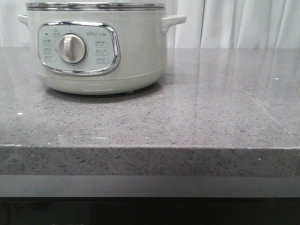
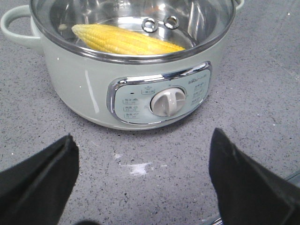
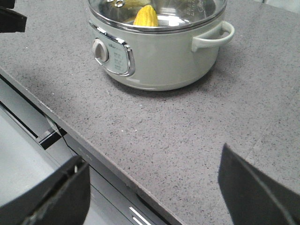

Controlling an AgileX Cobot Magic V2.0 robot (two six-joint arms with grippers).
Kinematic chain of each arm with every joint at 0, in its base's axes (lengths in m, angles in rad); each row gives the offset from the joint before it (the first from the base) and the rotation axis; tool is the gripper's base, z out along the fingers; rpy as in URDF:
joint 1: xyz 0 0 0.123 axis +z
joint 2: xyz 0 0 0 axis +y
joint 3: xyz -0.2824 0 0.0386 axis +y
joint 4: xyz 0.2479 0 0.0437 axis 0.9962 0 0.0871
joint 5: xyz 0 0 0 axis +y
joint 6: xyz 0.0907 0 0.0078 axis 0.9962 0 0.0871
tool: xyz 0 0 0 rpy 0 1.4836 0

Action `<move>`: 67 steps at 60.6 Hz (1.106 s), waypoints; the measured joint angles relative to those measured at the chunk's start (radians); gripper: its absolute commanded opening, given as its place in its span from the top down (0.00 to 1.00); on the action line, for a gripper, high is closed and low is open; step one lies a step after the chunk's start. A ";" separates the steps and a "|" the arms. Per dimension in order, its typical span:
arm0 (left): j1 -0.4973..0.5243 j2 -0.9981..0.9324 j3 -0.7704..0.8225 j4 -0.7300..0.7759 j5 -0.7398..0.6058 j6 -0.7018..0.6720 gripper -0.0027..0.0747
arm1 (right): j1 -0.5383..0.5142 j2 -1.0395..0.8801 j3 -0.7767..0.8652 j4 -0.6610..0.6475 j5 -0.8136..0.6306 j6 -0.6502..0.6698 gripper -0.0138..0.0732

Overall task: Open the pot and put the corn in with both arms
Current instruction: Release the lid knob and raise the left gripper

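Both sets of jaws are spread wide and holding nothing. Left gripper [image 2: 143, 183] hangs well above the grey speckled counter [image 1: 211, 117], right in front of the pot [image 2: 84, 79], with its dark fingers [image 2: 40, 180] framing the control panel [image 2: 161, 98] and silver dial [image 2: 168, 102]. Right gripper [image 3: 152, 187] sits further back over the counter's front edge, well apart from the pot, one finger over the counter and the other out past the edge.

Corn [image 2: 124, 41] is lying on its side inside the pot's shiny metal bowl, tapered end pointing toward the panel side. From the right wrist view you only catch one end of it poking up over the rim. Front view shows the pot on the counter's left, white curtain [image 1: 243, 23] behind it.
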 measured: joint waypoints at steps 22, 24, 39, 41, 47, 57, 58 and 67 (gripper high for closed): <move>0.000 0.000 0.002 -0.002 -0.004 0.000 0.24 | 0.000 0.000 0.000 -0.002 0.000 0.000 0.28; 0.000 0.000 0.002 -0.002 -0.004 0.000 0.24 | 0.000 0.000 0.000 -0.002 0.000 0.000 0.35; 0.000 0.000 0.002 -0.002 -0.004 0.000 0.49 | 0.000 0.000 0.000 -0.002 0.024 0.000 0.87; 0.000 0.000 0.002 -0.002 -0.004 0.000 0.55 | 0.000 0.000 0.000 -0.002 0.026 0.000 0.91; 0.000 0.000 0.002 -0.002 -0.004 0.000 0.71 | 0.000 0.000 0.000 -0.002 0.031 0.000 0.92; 0.000 0.000 0.002 -0.002 -0.004 0.000 0.91 | 0.000 0.000 0.000 -0.002 0.033 0.000 0.92; 0.000 0.000 0.002 -0.002 -0.004 0.000 0.93 | 0.000 0.000 0.000 -0.002 0.033 0.000 0.92; 0.000 0.000 0.002 -0.002 -0.004 0.000 0.99 | 0.000 0.000 0.000 -0.002 0.033 0.000 0.92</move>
